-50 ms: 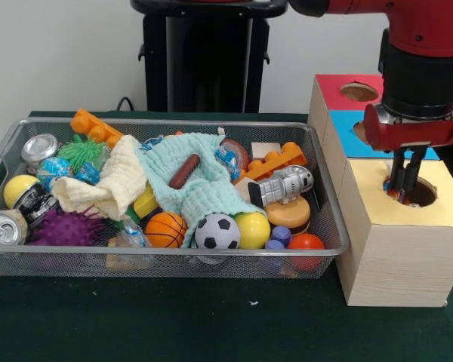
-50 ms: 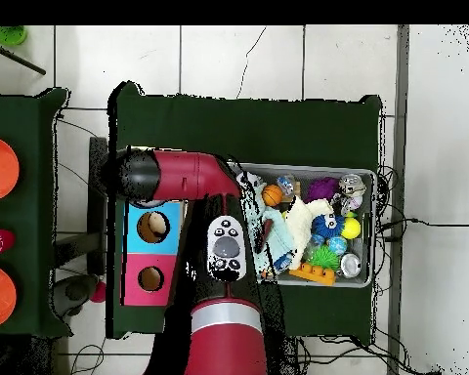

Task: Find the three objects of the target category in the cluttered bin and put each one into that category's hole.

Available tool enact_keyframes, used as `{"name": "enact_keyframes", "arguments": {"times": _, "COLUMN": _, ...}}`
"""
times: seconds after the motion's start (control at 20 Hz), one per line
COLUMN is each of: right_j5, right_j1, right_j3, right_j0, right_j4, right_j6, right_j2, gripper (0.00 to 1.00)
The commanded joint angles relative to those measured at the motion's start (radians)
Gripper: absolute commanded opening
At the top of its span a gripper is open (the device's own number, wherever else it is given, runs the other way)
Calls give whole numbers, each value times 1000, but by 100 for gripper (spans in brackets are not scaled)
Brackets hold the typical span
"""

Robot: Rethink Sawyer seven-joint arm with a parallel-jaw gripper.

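A wire mesh bin (image 1: 328, 226) holds a heap of toys: a soccer ball (image 1: 217, 231), a small basketball (image 1: 166, 229), a yellow ball (image 1: 253, 230), a brown sausage (image 1: 185, 171) on a mint cloth (image 1: 204, 185), and an astronaut figure (image 1: 283, 185). Right of the bin stands a wooden box with a yellow top (image 1: 449, 207), a blue section (image 1: 346, 137) and a red section (image 1: 331, 89), each with a round hole. My gripper (image 1: 405, 188) reaches into the mouth of the yellow hole (image 1: 421, 193), its fingers close together on a small orange item. In the overhead view the arm (image 2: 224, 249) hides it.
The bin (image 2: 370, 176) also holds cans (image 1: 39, 147), a purple spiky ball (image 1: 59, 226), a green spiky toy (image 1: 81, 151), orange bricks (image 1: 94, 126), a cream cloth (image 1: 113, 181) and a red ball (image 1: 306, 243). Blue hole (image 2: 152, 227) and red hole (image 2: 150, 279) show overhead. Green cloth covers the table (image 1: 211, 317).
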Motion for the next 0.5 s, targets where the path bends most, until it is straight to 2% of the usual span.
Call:
{"name": "enact_keyframes", "arguments": {"times": 0.05, "right_j5": 134, "right_j1": 61, "right_j3": 46, "right_j0": -8, "right_j4": -24, "right_j6": 90, "right_j2": 39, "gripper": 0}}
{"name": "enact_keyframes", "arguments": {"times": 0.5, "right_j5": 180, "right_j1": 92, "right_j3": 13, "right_j0": -16, "right_j4": -40, "right_j6": 63, "right_j2": 34, "gripper": 0}}
